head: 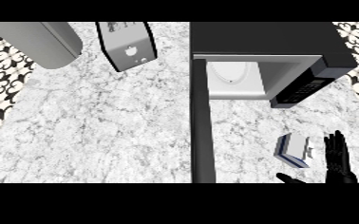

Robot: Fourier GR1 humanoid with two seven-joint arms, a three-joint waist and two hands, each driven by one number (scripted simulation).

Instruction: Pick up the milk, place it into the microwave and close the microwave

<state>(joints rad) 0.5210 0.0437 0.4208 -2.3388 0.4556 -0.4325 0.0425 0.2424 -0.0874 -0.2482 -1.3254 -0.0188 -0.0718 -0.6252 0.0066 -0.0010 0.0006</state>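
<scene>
Small white and blue milk carton lying low right on the speckled white stone counter. Black right hand just beside, fingers straight, holding nothing. Dark microwave upper right, door wide open.

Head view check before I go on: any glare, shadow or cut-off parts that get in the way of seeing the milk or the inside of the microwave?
Head view: even light, no glare; the milk carton shows clearly, unshadowed. The microwave cavity is bright, its plate visible; its open door is seen edge-on as a dark bar. The right hand is partly cut off at the lower edge. The left hand is out of view.
</scene>
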